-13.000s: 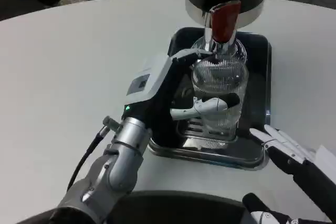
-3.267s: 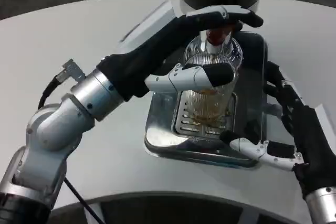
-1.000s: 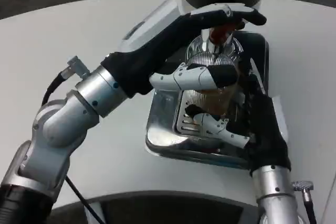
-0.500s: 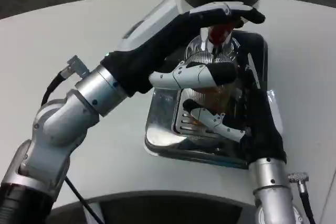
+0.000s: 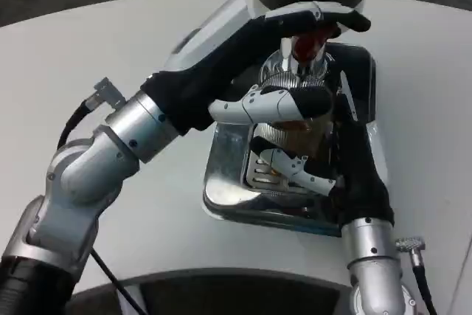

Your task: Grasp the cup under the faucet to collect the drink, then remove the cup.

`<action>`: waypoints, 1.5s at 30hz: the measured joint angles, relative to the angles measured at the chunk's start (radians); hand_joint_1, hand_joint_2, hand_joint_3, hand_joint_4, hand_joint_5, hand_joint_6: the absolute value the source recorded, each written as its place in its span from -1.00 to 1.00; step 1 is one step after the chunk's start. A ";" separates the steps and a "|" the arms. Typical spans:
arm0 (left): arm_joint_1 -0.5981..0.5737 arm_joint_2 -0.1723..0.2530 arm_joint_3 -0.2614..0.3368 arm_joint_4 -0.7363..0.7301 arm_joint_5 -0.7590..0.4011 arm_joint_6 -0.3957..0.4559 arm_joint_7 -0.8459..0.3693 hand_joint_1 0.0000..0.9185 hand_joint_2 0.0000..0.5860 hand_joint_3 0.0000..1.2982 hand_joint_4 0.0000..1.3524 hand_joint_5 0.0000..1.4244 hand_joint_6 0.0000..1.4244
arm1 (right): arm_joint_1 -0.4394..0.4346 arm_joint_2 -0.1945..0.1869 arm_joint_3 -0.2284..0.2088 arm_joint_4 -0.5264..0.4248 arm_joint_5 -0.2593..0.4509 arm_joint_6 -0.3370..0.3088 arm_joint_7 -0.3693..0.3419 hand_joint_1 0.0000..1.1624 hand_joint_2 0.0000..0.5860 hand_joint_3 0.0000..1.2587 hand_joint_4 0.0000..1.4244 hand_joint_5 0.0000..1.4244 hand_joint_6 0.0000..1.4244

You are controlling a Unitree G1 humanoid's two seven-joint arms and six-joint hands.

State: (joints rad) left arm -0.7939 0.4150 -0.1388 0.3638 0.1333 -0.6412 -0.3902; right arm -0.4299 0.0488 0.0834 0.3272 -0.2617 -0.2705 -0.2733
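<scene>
A ribbed clear glass cup [image 5: 295,134] holding amber drink stands on the shiny steel drip tray [image 5: 225,189], under the red-handled faucet [image 5: 304,46]. The left hand [image 5: 276,64] presses the faucet; the right hand [image 5: 335,160] wraps the cup.

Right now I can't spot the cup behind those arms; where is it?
In the head view the cup stands centre-right on the metal tray, under the red faucet lever, between the left hand and right hand.
</scene>
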 measured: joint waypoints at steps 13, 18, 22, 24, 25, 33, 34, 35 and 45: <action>0.000 0.000 0.002 0.004 -0.006 0.004 0.000 -1.00 -0.81 -0.45 -0.69 -0.62 -0.75 | -0.042 0.015 -0.002 0.052 -0.013 0.000 -0.055 0.60 -0.52 -0.85 -0.73 -0.67 -0.67; 0.000 0.000 0.003 0.009 -0.012 0.006 0.000 -1.00 -0.81 -0.45 -0.69 -0.62 -0.75 | -0.047 0.016 -0.003 0.057 -0.015 0.000 -0.068 0.64 -0.50 -0.71 -0.57 -0.52 -0.56; 0.000 0.000 0.003 0.010 -0.017 0.010 -0.001 -1.00 -0.81 -0.45 -0.69 -0.61 -0.75 | -0.047 0.015 -0.006 0.058 -0.015 0.000 -0.074 0.65 -0.52 -0.63 -0.48 -0.43 -0.51; 0.000 0.000 0.004 0.010 -0.034 0.018 -0.007 -1.00 -0.80 -0.45 -0.69 -0.61 -0.75 | -0.048 0.015 -0.008 0.059 -0.015 -0.001 -0.078 0.64 -0.50 -0.57 -0.45 -0.39 -0.48; 0.000 -0.001 0.005 0.010 -0.050 0.025 -0.013 -1.00 -0.80 -0.45 -0.69 -0.61 -0.75 | -0.048 0.015 -0.010 0.059 -0.015 -0.001 -0.080 0.64 -0.50 -0.55 -0.43 -0.37 -0.46; 0.011 -0.007 0.016 0.003 -0.139 0.082 -0.057 -1.00 -0.80 -0.50 -0.75 -0.66 -0.77 | -0.051 0.016 -0.022 0.064 -0.015 -0.005 -0.098 0.67 -0.51 -0.38 -0.29 -0.22 -0.31; 0.014 -0.009 0.021 0.000 -0.165 0.098 -0.070 -1.00 -0.79 -0.50 -0.76 -0.66 -0.77 | -0.051 0.016 -0.022 0.065 -0.015 -0.006 -0.103 0.67 -0.52 -0.37 -0.28 -0.21 -0.31; 0.016 -0.012 0.025 -0.001 -0.172 0.110 -0.075 -1.00 -0.79 -0.51 -0.77 -0.67 -0.78 | -0.051 0.016 -0.022 0.066 -0.015 -0.006 -0.103 0.68 -0.52 -0.35 -0.28 -0.20 -0.30; 0.052 -0.041 0.069 -0.021 -0.293 0.246 -0.150 -1.00 -0.78 -0.61 -0.91 -0.78 -0.85 | -0.051 0.016 -0.024 0.067 -0.015 -0.009 -0.111 0.73 -0.48 -0.26 -0.20 -0.10 -0.23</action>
State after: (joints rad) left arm -0.7415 0.3737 -0.0701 0.3427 -0.1599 -0.3952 -0.5401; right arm -0.4807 0.0644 0.0590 0.3944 -0.2768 -0.2795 -0.3845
